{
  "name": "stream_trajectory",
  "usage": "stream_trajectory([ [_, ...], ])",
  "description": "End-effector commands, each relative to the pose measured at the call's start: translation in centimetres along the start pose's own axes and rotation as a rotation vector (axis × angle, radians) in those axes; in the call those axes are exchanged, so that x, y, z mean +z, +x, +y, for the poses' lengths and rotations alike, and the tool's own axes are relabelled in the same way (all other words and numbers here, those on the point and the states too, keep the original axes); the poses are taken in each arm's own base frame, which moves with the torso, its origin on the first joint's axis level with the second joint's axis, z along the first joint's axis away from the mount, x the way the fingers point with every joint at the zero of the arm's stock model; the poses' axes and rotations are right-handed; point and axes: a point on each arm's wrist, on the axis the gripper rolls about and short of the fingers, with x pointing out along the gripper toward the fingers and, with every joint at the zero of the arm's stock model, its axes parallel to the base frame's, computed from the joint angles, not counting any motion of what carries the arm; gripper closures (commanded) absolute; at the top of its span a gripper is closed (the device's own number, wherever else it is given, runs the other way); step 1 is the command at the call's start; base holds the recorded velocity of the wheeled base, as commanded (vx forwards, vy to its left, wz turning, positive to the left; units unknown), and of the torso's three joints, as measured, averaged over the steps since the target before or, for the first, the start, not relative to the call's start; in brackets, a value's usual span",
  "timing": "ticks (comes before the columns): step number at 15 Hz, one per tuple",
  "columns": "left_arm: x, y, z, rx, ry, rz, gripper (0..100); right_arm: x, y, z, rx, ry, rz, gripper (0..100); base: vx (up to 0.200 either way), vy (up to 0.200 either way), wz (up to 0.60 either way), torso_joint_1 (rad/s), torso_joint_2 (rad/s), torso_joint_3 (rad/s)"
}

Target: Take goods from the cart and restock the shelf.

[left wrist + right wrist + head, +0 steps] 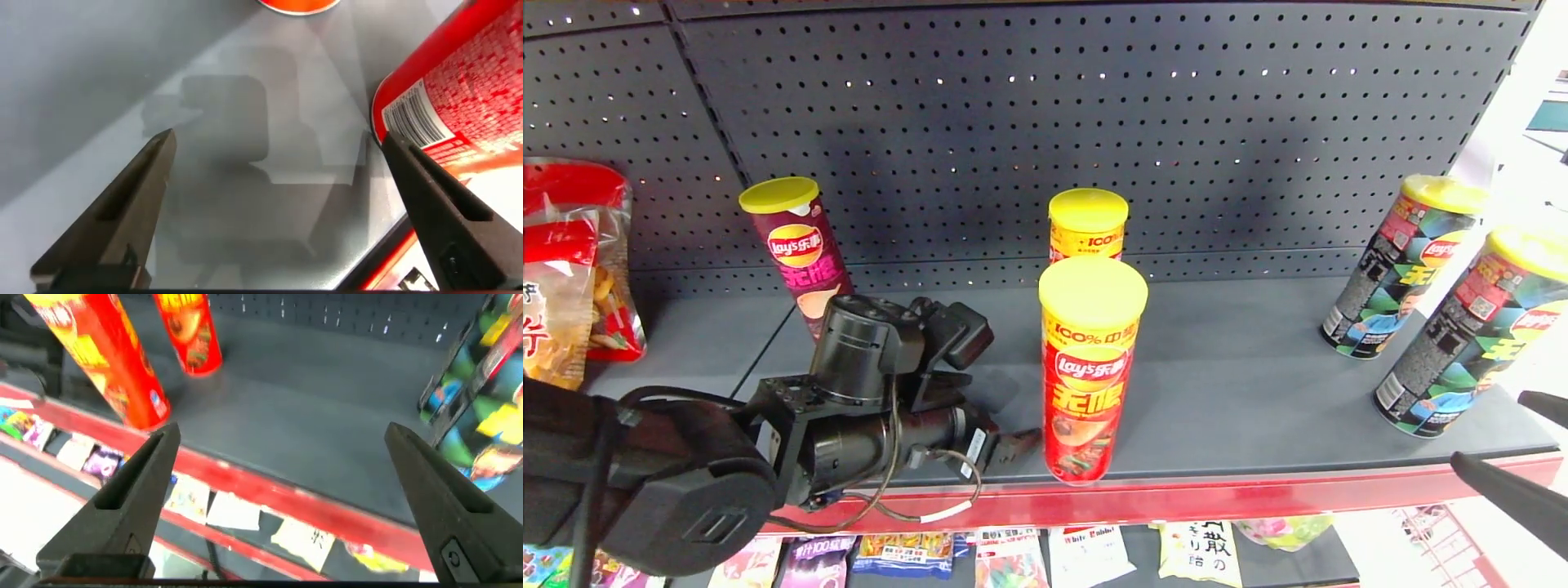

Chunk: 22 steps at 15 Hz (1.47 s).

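We face a red-fronted grey shelf (1241, 392) backed by dark pegboard (1094, 106). The red can (1088, 376) stands upright at the front edge, long axis vertical, lid (1092, 291) up. Our left gripper (278, 139) gapes empty just left of it. Our right gripper (282, 431) gapes empty before the shelf's right end.

oval logo, a percent figure and large yellow characters on the red can (1086, 384) just right of the left claw (1013, 445); barcode (413, 114) on the side nearest that claw, digits too small to read. same oval logo on the purple can (796, 245) behind the left claw. logos and square codes on two black-green cans (1405, 261) beyond the right claw (1523, 445). printed characters on packets (1086, 555) below both.
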Motion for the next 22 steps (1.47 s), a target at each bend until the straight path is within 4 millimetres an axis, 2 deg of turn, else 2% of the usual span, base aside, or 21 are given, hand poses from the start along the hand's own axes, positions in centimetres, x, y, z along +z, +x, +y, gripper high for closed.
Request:
stream_trajectory([
  [1,0.5,-2.6,1.4,0.060,-0.025,-0.054,0,-1.1,-0.3,0.0,-0.008,0.000,0.016,0,0.000,0.000,0.00,0.000,0.00,0.000],
  [2,0.5,-4.6,2.3,0.099,-0.042,-0.082,0,-1.4,-0.4,-0.1,-0.024,0.000,0.022,0,0.000,0.000,0.00,0.000,0.00,0.000],
  [3,0.5,-4.9,2.5,0.104,-0.045,-0.087,0,-1.5,-0.4,-0.1,-0.028,0.001,0.022,0,0.000,0.000,0.00,0.000,0.00,0.000],
  [4,-0.7,-10.2,3.1,0.172,-0.069,-0.133,0,-1.8,-0.5,-0.7,-0.135,-0.006,0.028,0,0.000,0.000,0.00,0.000,0.00,0.000],
  [5,-1.3,-12.0,3.0,0.191,-0.074,-0.147,0,-1.7,-0.7,-1.1,-0.214,-0.031,0.026,0,0.000,0.000,0.00,0.000,0.00,0.000],
  [6,-2.7,-16.2,2.7,0.261,-0.089,-0.163,0,-1.8,-1.1,-1.9,-0.399,-0.127,0.050,0,0.000,0.000,0.00,0.000,0.00,0.000],
  [7,-3.2,-17.8,2.5,0.297,-0.096,-0.157,0,-1.8,-1.3,-1.9,-0.397,-0.131,0.043,0,0.000,0.000,0.00,0.000,0.00,0.000],
  [8,-4.8,-21.7,1.9,0.391,-0.113,-0.138,0,-1.8,-1.8,-1.8,-0.399,-0.122,0.022,0,0.000,0.000,0.00,0.000,0.00,0.000],
  [9,-5.7,-23.7,1.3,0.429,-0.129,-0.132,0,-2.1,-2.1,-1.8,-0.408,-0.116,0.034,0,0.000,0.000,0.00,0.000,0.00,0.000],
  [11,-8.5,-28.0,-1.0,0.495,-0.163,-0.120,0,-3.0,-3.8,-1.5,-0.464,-0.100,0.041,0,0.000,0.000,0.00,0.000,0.00,0.000],
  [13,-10.9,-29.7,-2.5,0.507,-0.165,-0.146,0,-4.0,-5.3,-1.0,-0.532,-0.086,0.052,0,0.000,0.000,0.00,0.000,0.00,0.000],
  [14,-12.6,-30.5,-3.4,0.565,-0.192,-0.127,0,-4.7,-6.3,-0.6,-0.567,-0.081,0.057,0,0.000,0.000,0.00,0.000,0.00,0.000],
  [16,-14.1,-30.7,-3.9,0.728,-0.255,-0.117,0,-5.5,-7.2,-0.1,-0.582,-0.077,0.068,0,0.000,0.000,0.00,0.000,0.00,0.000],
  [22,-14.5,-30.4,-4.0,0.701,-0.304,-0.142,0,-6.2,-7.3,0.0,-0.583,-0.092,0.085,0,0.000,0.000,0.00,0.000,0.00,0.000],
])
